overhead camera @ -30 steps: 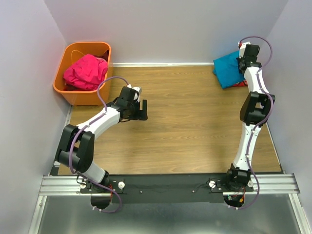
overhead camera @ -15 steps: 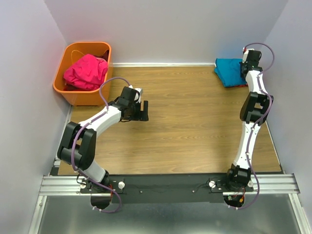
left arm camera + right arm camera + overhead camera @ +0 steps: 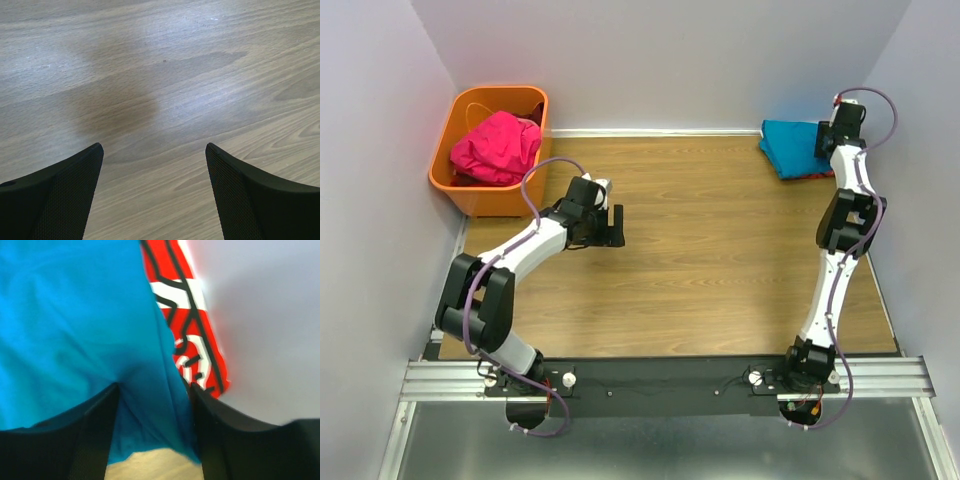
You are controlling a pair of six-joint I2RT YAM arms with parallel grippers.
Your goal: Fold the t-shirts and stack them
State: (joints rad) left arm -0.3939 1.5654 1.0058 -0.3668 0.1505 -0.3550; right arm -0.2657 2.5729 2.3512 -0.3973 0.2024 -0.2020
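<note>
A folded teal-blue t-shirt (image 3: 790, 147) lies at the table's far right corner on top of a red t-shirt with white script (image 3: 186, 305); only the red one's edge (image 3: 812, 173) shows from above. My right gripper (image 3: 830, 138) is at the teal shirt's right edge. In the right wrist view that gripper (image 3: 154, 386) stands open, its fingers apart on either side of a low ridge of teal cloth (image 3: 75, 315). A magenta-pink t-shirt (image 3: 498, 147) sits crumpled in the orange basket (image 3: 460, 185). My left gripper (image 3: 615, 225) hovers open over bare wood (image 3: 152, 150).
The orange basket stands at the far left corner against the left wall. The back wall runs just behind both the basket and the shirt stack, and the right wall (image 3: 260, 315) is right beside the stack. The wooden table (image 3: 720, 250) stretches between the arms.
My right gripper moved down and slightly to the right, carrying the teal shirt square onto the red one, and its fingers have spread apart. The left arm stayed still.
</note>
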